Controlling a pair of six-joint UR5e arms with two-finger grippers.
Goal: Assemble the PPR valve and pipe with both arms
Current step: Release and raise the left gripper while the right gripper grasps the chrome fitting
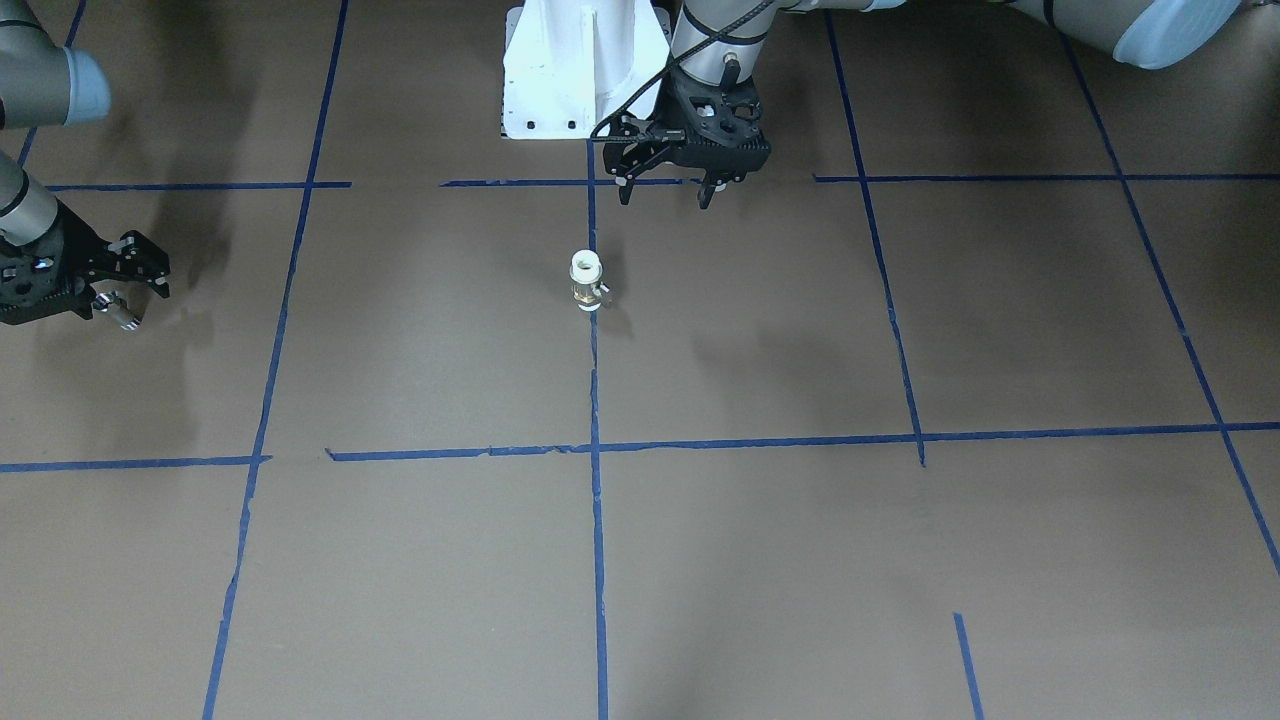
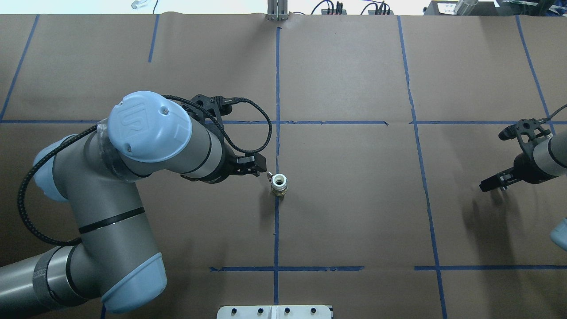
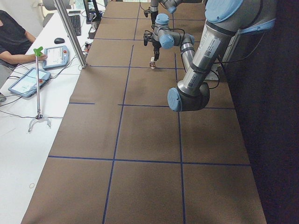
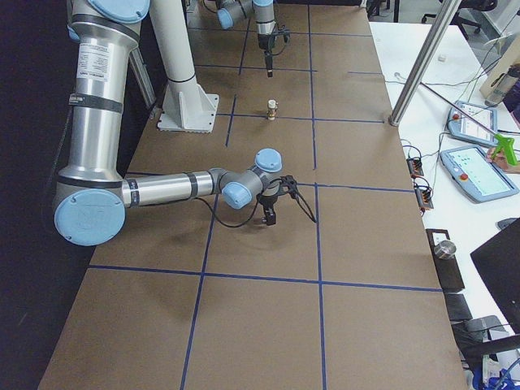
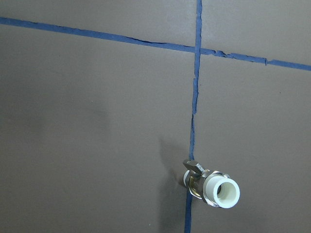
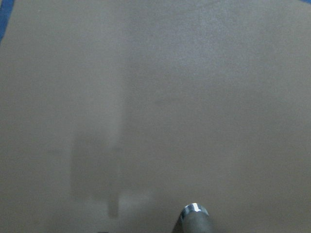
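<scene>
The PPR valve (image 2: pixel 279 181) stands upright near the middle of the table (image 2: pixel 354 199), on a blue tape line (image 2: pixel 276 230), with one white end up and open and the brass body below it. Its small silver handle (image 2: pixel 269 175) sticks out toward about 10 o'clock in the overhead view. The left gripper (image 1: pixel 666 198) hangs above the table near the valve, at roughly 9 o'clock from it in the overhead view and 1 o'clock from it in the front-facing view. Its fingers are spread wide with nothing between them, and it is clear of the valve. The left wrist camera looks down on the valve at the lower right of its picture, with the open white bore facing the lens. The right gripper (image 1: pixel 128 296) is well apart from the valve, out at 3 o'clock in the overhead view, and is raised above its own shadow on the table. Its fingers are spread wide around the pipe (image 1: pixel 122 314), whose silver end juts out past the fingertips toward 5 o'clock in the front-facing view. The right wrist view is blurred. A small bright-tipped shape at its 6 o'clock edge is probably the pipe's end, though I cannot be sure.
</scene>
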